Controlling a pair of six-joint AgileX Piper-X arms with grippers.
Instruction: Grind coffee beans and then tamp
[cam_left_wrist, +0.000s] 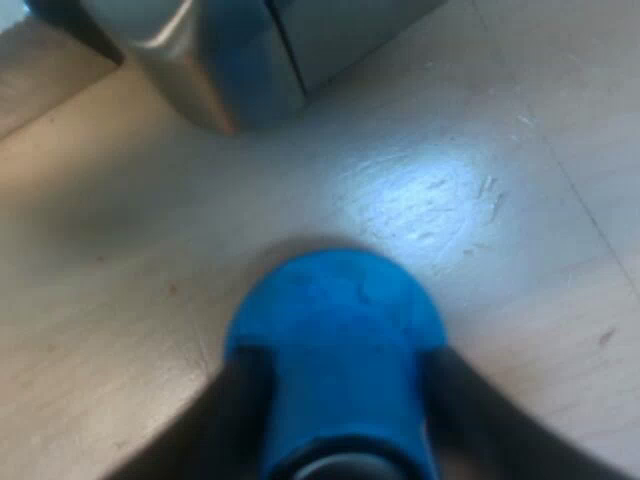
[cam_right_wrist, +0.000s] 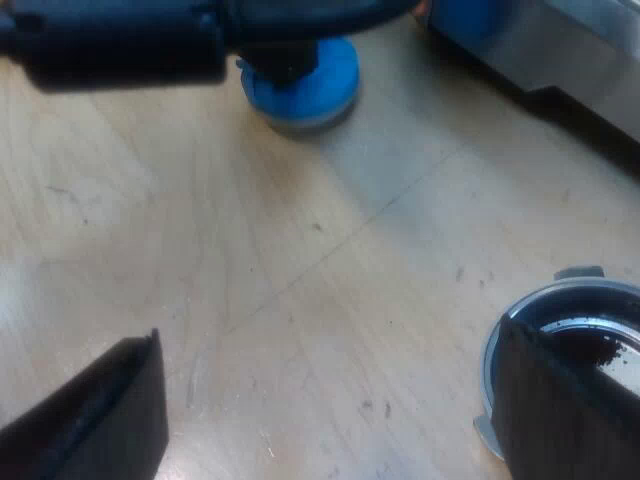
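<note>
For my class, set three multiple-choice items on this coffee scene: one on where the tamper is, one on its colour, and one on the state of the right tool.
1. Where does the tamper stand?
A. on the wooden table
B. in a mug
C. on the bean hopper

2. What colour is the tamper?
A. red
B. blue
C. green

3. How is the right tool?
A. shut on a mug
B. shut on the tamper
C. open

Answers:
1 A: its base rests on the bare wood.
2 B: its body is blue in both wrist views.
3 C: its two black fingers stand wide apart, gripping nothing.
</note>
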